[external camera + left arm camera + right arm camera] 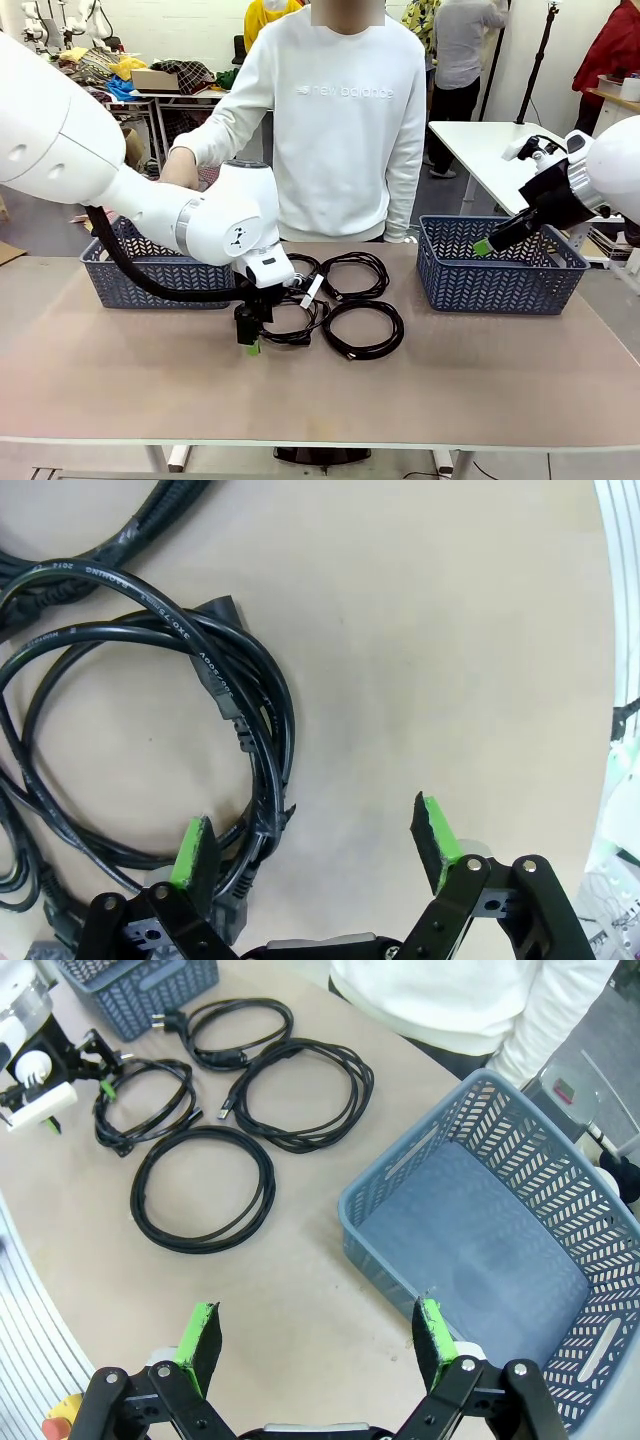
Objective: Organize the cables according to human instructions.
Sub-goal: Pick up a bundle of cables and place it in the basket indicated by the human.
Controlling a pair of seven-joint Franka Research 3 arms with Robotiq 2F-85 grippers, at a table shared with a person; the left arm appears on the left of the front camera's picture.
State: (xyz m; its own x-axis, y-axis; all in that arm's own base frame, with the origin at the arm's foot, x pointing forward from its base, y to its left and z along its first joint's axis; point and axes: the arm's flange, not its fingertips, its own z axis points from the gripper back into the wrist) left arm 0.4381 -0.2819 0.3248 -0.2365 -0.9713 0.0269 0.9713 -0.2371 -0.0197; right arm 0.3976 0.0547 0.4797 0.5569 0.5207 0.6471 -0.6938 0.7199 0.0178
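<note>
Left wrist view: left gripper hangs released over the worktop, nearest cable coil edging just inside one finger.

front view: the person's white sweatshirt bears the pale grey wordmark "new balance" across the chest, letters upright and low in contrast against the cloth. a small white part of the left gripper shows above the cables on the table; any print on it is too small to read.

left wrist view: white factory lettering runs along the jacket of the black power cord, upside down to the camera; its characters cannot be read with certainty.

right wrist view: no legible text.
</note>
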